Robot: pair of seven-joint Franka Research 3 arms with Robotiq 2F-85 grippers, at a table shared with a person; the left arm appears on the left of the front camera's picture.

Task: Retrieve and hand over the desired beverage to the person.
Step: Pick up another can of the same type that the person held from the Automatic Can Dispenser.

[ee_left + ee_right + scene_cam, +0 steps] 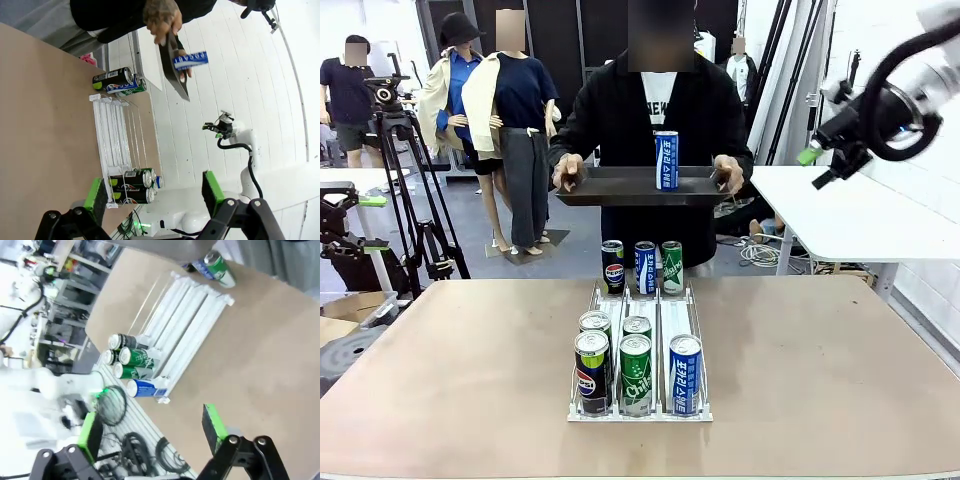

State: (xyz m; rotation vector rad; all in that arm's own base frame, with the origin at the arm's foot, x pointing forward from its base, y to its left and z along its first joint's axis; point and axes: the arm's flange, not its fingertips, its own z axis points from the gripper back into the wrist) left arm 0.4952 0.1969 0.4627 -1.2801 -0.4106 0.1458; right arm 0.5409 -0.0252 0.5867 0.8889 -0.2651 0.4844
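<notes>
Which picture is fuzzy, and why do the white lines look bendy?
Right wrist view: fuzziest, the cans and rack look smeared. Left wrist view: the wide lens bends the white panel lines. Front view: sharp, evenly lit.

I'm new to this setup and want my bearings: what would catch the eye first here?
A person at the far side holds a dark tray with one blue can standing upright on it. On the table sits a white rack with a cluster of cans at its near end and three cans at its far end. The right tool hangs open, raised high at the right.
</notes>
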